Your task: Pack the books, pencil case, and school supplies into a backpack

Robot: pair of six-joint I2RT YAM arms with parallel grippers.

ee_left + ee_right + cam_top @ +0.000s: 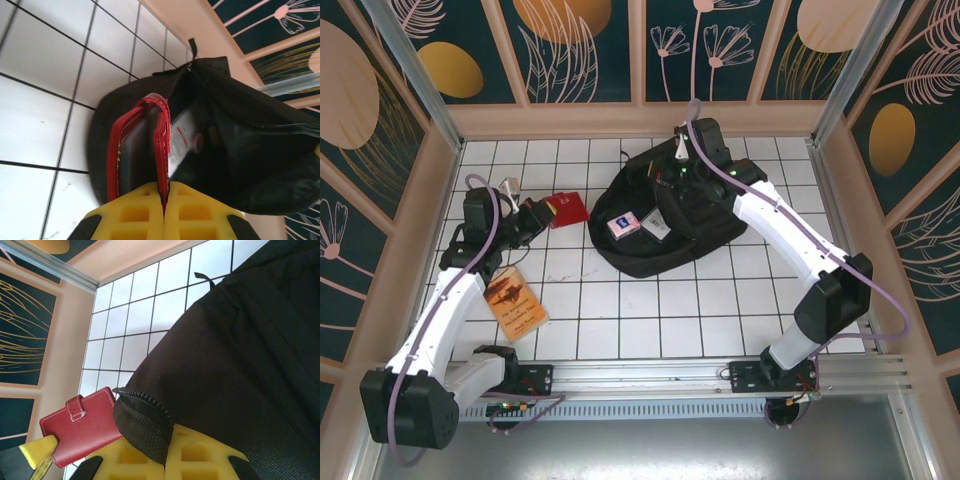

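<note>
Presently the step in hand looks to be loading the flat red stitched leather-look pencil case (137,145) with its tab closure; the left gripper (164,192) is clenched on the case's near edge, holding it just beside the left flank of the large black soft fabric backpack (690,240); the right gripper (167,440), at the backpack's far top, is pinched tight on a black zip-edged flap (145,425) of the backpack, seemingly to hold the mouth open; the next move, I judge, calls for carrying the case across to that mouth and sliding it in edge-first while the flap is held up, since limp fabric may sag shut; the backpack lies slumped and rumpled, with a small pink-white pack with a blue patch (623,225) lying inside it; the thin orange booklet with a dark drawn figure (515,305) lies well apart from the backpack, off its near left, not yet packed
</note>
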